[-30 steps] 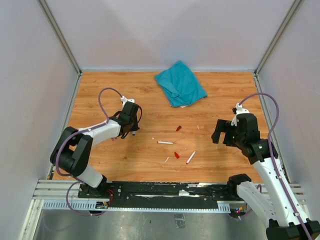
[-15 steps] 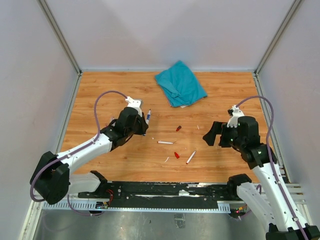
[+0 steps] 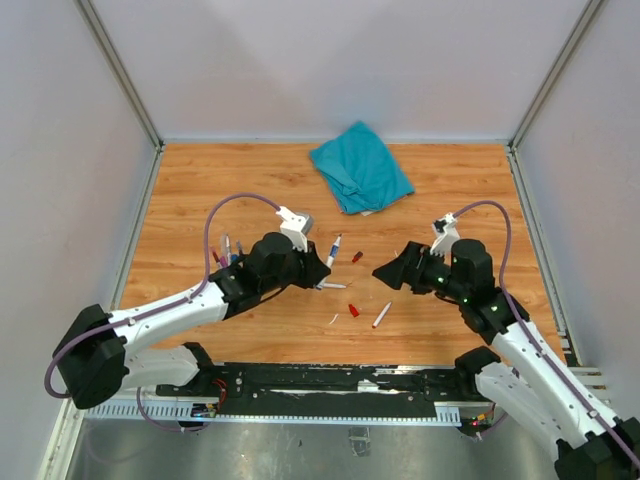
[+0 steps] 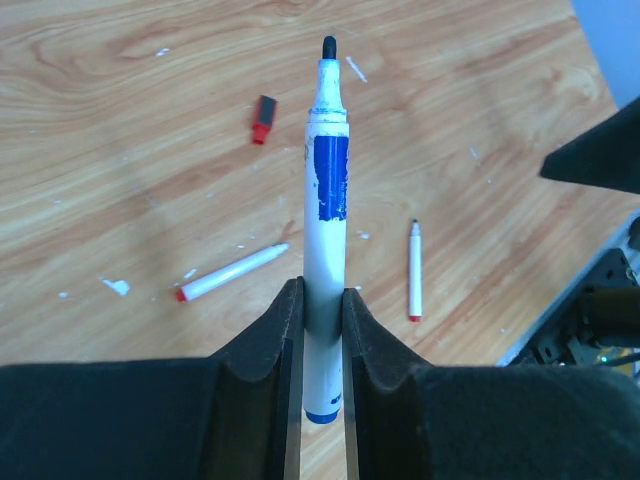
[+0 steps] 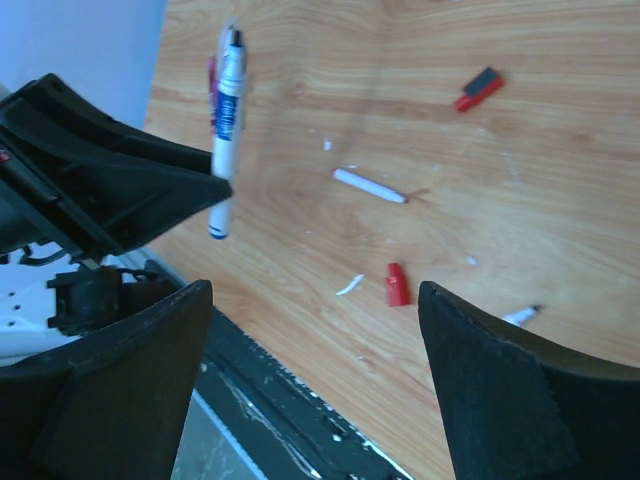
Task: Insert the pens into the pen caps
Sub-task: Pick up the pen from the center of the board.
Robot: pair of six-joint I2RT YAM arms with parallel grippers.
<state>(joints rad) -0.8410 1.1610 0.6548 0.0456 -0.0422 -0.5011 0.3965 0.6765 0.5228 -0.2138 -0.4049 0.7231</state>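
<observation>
My left gripper point(image 3: 318, 268) point(image 4: 322, 300) is shut on a white pen point(image 3: 333, 248) point(image 4: 326, 190) with a blue label and a dark tip, holding it near its blue rear end, above the table's middle. The pen point(image 5: 226, 120) points up and toward the back of the table; my right gripper point(image 3: 385, 272) point(image 5: 315, 300) is open and empty a short way to its right. One red cap point(image 3: 353, 311) point(image 5: 397, 285) lies below the two grippers. A red-and-dark cap point(image 3: 357, 257) point(image 4: 263, 119) point(image 5: 478, 89) lies farther back. Two loose pens point(image 3: 332, 286) point(image 3: 382, 315) lie on the wood between them.
Several more pens point(image 3: 226, 250) lie at the left beside the left arm. A crumpled teal cloth point(image 3: 360, 178) sits at the back centre. Small white scraps point(image 3: 334, 319) dot the wooden table point(image 3: 460, 190). Grey walls close in the left, right and far sides.
The left arm has swung right from the left-side pens to the table's middle, carrying the blue-labelled pen. The right gripper has moved left toward it.
</observation>
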